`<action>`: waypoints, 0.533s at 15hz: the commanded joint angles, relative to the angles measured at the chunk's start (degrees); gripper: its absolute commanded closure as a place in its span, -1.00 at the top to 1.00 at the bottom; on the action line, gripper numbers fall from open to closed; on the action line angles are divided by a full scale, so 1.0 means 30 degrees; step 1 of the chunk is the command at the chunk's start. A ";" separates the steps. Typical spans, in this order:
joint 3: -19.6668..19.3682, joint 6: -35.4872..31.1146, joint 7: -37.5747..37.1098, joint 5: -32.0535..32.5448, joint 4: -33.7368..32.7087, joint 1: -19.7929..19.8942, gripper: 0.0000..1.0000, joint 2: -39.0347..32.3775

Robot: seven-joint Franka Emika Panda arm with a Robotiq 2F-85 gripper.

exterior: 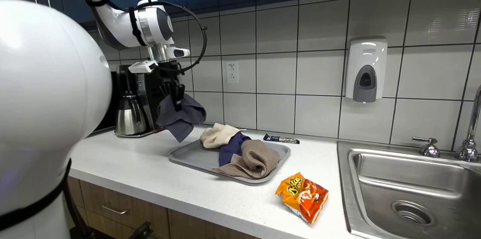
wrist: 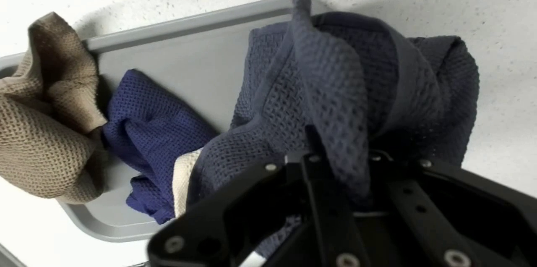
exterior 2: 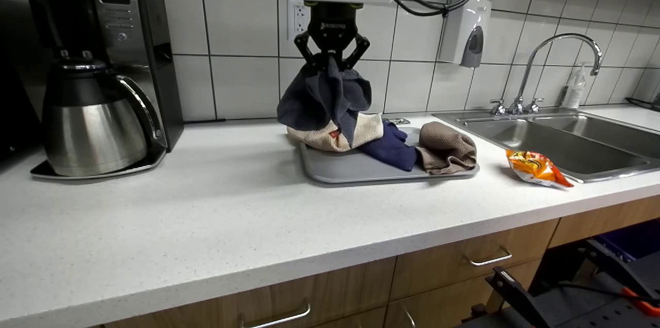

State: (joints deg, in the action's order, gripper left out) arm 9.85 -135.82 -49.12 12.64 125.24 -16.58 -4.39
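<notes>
My gripper (exterior: 176, 98) is shut on a dark grey-blue cloth (exterior: 180, 117). It points down, and the bunched cloth hangs from it in loose folds. In the wrist view, the held cloth (wrist: 277, 103) covers most of the fingertips and part of the grey tray (wrist: 180, 69). The cloth is in the air over the tray end nearest the coffee maker. On the tray lie a cream cloth (exterior: 216, 136), a navy cloth (exterior: 230, 149) and a brown cloth (exterior: 259, 158). In an exterior view, the held cloth (exterior 2: 309, 101) partly hides the cream cloth (exterior 2: 325, 140).
A coffee maker (exterior 2: 139, 49) with a steel carafe (exterior 2: 95, 121) stands at one end of the counter. An orange snack bag (exterior: 302, 197) lies between the tray and the sink (exterior: 351, 190). A dark tube (exterior: 281, 139) lies behind the tray. A soap dispenser (exterior: 366, 69) hangs on the wall.
</notes>
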 commanded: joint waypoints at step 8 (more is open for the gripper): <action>0.1807 0.1844 -0.0460 0.0263 -0.3257 -0.1690 -0.94 -0.2007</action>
State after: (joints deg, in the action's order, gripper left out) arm 14.31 -133.62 -49.41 12.64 120.48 -20.42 -7.08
